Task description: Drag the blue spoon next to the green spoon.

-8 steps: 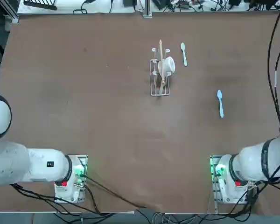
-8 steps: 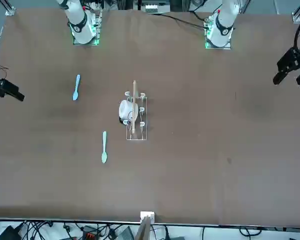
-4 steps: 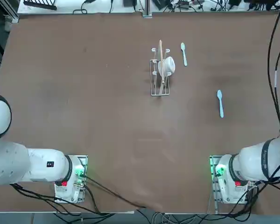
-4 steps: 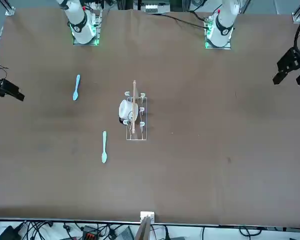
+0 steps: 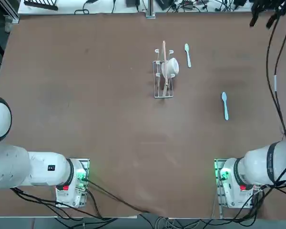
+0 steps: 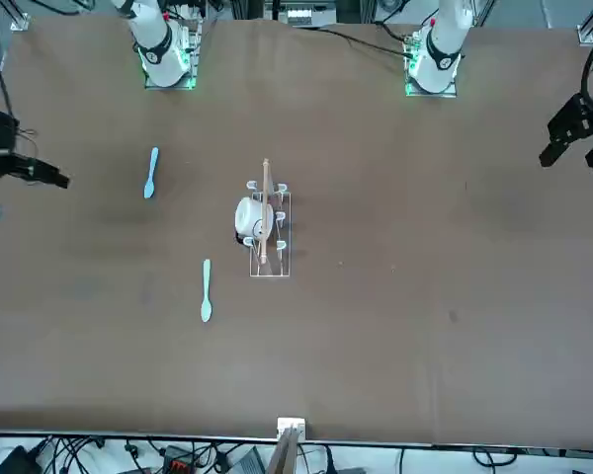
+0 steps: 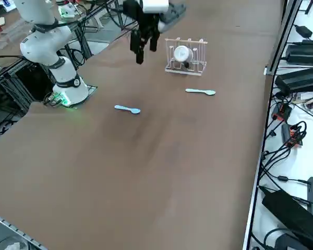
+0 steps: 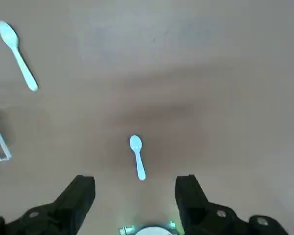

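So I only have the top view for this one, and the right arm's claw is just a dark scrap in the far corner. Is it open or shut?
Observer: Open. The right wrist view shows the claw with its fingers spread wide and nothing between them.
Operator: Is it down on the table?
Observer: No. In the right side view it hangs well above the table and touches nothing.
Operator: Is it lined up on either spoon?
Observer: The wrist camera has the blue spoon lying on the table in the gap between the fingers. The green spoon sits off to one side of that picture.
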Robot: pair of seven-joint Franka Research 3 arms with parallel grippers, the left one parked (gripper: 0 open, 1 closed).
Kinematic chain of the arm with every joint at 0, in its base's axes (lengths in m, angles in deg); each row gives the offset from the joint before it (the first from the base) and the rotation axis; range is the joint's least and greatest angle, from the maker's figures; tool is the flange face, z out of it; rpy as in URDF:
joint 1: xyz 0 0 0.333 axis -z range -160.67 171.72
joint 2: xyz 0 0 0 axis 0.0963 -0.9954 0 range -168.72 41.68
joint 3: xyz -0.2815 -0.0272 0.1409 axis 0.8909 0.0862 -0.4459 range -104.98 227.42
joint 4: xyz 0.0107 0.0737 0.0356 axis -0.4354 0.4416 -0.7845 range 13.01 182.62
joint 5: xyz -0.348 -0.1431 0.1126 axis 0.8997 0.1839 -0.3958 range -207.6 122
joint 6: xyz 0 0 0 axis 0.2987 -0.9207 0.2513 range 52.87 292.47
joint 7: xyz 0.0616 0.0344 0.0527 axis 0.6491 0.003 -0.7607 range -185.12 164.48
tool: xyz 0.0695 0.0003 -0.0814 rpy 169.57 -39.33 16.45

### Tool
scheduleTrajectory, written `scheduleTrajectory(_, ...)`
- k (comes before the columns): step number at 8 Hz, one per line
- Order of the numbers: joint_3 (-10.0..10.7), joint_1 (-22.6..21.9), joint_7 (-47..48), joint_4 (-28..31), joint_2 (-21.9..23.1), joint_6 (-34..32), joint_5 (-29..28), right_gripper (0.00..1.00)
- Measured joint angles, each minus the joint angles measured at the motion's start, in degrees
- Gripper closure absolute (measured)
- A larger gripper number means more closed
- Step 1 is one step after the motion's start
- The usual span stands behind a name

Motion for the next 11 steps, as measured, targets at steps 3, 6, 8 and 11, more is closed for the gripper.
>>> scheduleTrajectory(3,-0.6,-0.9,0.0,23.6,5.6,23.9,0.1,0.00)
scheduleTrajectory(6,-0.8,-2.7,0.0,48.2,11.4,47.4,0.1,0.00)
scheduleTrajectory(8,-0.8,-2.7,0.0,58.6,11.6,59.9,0.1,0.00)
scheduleTrajectory(11,-0.8,-2.7,0.0,67.3,8.2,74.2,0.2,0.00)
